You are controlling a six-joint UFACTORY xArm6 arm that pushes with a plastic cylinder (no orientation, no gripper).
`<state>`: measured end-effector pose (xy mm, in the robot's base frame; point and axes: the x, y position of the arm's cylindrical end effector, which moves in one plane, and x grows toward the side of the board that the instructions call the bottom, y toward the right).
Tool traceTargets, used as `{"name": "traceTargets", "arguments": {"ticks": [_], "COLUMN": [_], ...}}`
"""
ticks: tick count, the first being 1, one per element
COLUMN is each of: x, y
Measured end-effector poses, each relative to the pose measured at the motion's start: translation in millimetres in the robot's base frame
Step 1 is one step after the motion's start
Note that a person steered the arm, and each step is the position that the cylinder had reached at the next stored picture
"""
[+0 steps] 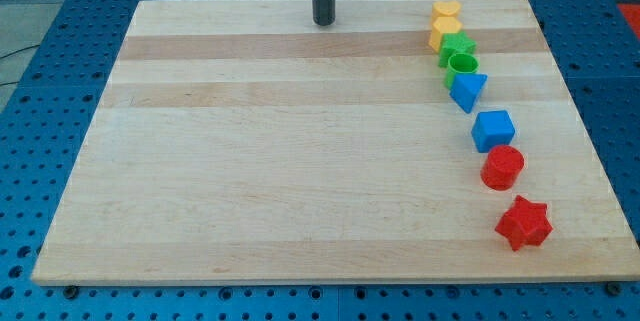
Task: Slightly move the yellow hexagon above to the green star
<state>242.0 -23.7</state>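
My tip [323, 23] rests near the board's top edge, at the view's top centre, well left of all the blocks. Two yellow blocks stand at the top right: one [446, 8] at the very top and the yellow hexagon [445, 31] just below it. The green star [457, 45] touches the hexagon's lower right side. A green cylinder [461, 64] sits right below the star.
The line of blocks runs on down the right side: a blue triangle [467, 89], a blue cube [493, 129], a red cylinder [502, 167] and a red star [523, 223]. The wooden board [250, 161] lies on a blue perforated table.
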Motion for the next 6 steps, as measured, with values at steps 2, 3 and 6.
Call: {"name": "traceTargets", "arguments": {"ticks": [2, 3, 6], "x": [3.1, 31.7, 42.9], "y": [-9.4, 32.4, 101.4]}}
